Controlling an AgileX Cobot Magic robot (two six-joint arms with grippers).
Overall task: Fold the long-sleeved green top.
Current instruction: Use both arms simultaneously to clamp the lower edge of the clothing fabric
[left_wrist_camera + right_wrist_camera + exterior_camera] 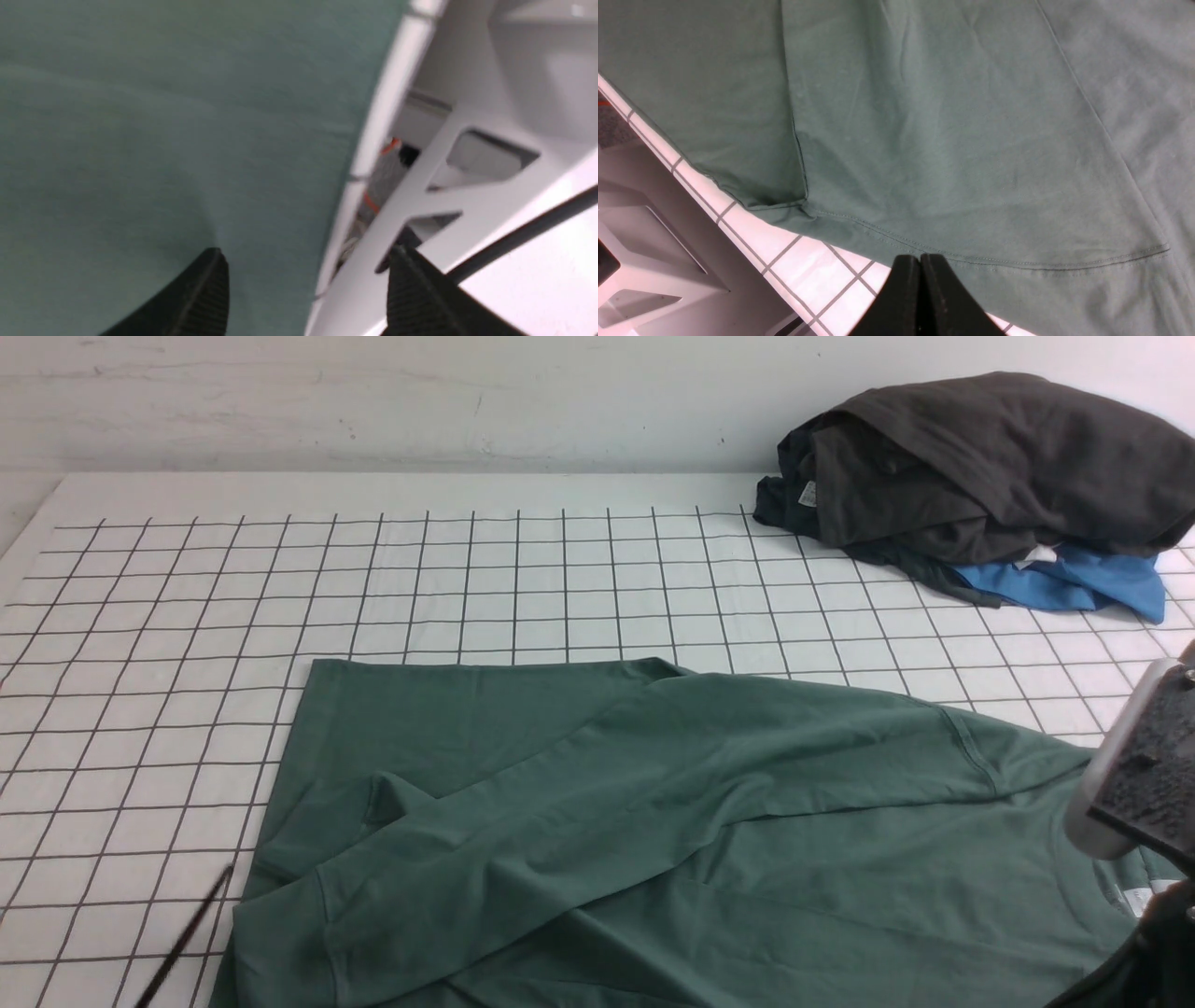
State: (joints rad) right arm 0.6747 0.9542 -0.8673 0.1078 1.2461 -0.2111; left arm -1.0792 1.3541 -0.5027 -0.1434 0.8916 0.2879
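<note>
The green long-sleeved top (709, 821) lies spread on the gridded tablecloth at the front, with a sleeve laid diagonally across the body. A small pale print (1134, 899) shows near its right end. My right gripper (920, 261) is shut, its tips high above the stitched hem (1017, 263) near the table's edge; the cloth there lies flat. In the front view it shows at the far right (1134, 779). My left gripper (308, 280) is open, one finger (205, 294) over green cloth (140, 140), the other (420, 298) past the table's edge. It is out of the front view.
A pile of dark grey garments (980, 457) on a bright blue one (1074, 581) sits at the back right. The white gridded cloth (467, 579) covers the table. A thin black cable (187, 933) crosses the front left. White frame parts (467, 186) lie beyond the table's edge.
</note>
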